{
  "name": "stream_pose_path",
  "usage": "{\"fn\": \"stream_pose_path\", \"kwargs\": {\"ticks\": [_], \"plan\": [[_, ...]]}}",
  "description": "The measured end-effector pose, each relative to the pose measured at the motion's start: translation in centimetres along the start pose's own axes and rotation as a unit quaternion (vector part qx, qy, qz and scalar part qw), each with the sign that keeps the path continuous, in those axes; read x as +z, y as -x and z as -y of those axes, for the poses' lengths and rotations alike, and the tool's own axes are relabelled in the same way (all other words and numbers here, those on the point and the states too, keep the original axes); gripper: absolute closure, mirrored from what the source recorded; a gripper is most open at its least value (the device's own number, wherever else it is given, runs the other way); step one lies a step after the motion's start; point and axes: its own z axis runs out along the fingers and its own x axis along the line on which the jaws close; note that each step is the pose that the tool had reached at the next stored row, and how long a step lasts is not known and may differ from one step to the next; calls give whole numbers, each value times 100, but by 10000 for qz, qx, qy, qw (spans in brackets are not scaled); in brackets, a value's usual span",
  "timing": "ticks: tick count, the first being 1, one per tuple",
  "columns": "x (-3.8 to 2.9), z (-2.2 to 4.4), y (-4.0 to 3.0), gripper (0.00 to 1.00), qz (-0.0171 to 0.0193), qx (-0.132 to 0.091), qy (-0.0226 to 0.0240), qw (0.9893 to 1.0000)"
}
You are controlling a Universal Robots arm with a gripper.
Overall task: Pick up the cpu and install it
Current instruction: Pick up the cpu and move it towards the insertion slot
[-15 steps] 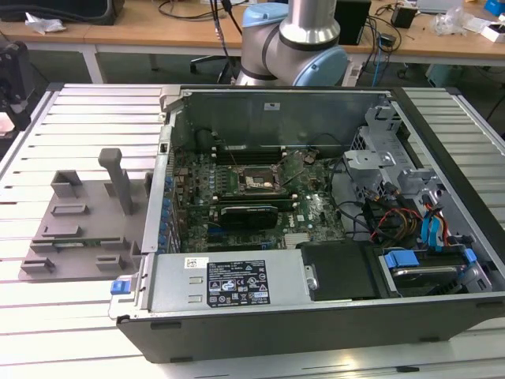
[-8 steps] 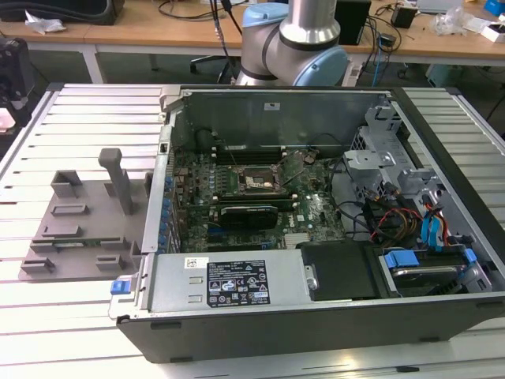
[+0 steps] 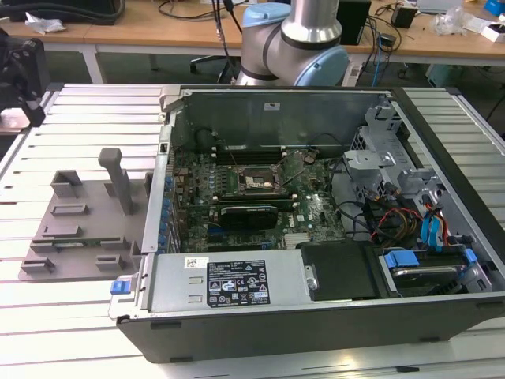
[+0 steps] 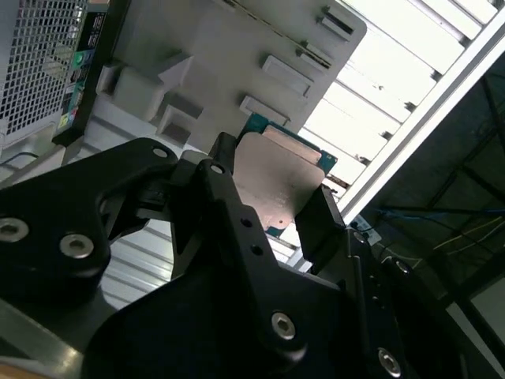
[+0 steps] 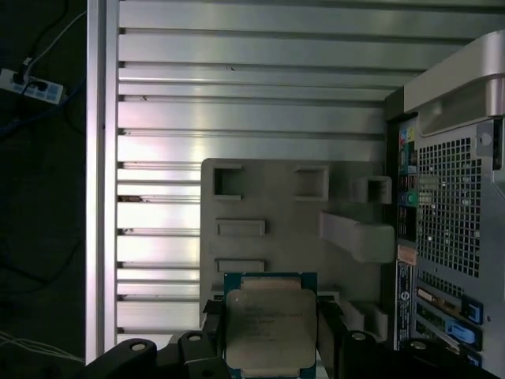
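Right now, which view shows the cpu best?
First wrist view: the cpu lies square to the camera, metal top plain. Second wrist view shows it slanted, fingers covering its sides. Exterior view looks at the computer case.

We are seeing the tray point(image 3: 79, 229) lying on the table point(image 3: 87, 110), just beside the case point(image 3: 316, 324), on the exterior view's left. The gripper point(image 5: 270, 338) is holding the cpu point(image 5: 270, 316) over the tray.
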Motion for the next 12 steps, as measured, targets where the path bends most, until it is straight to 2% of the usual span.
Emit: {"fn": "stream_pose_path", "kwargs": {"ticks": [5,6,12], "plan": [[5,3,181,45,0,0,0,10000],[8,4,243,45,1,0,0,10000],[13,6,459,45,0,0,0,10000]]}}
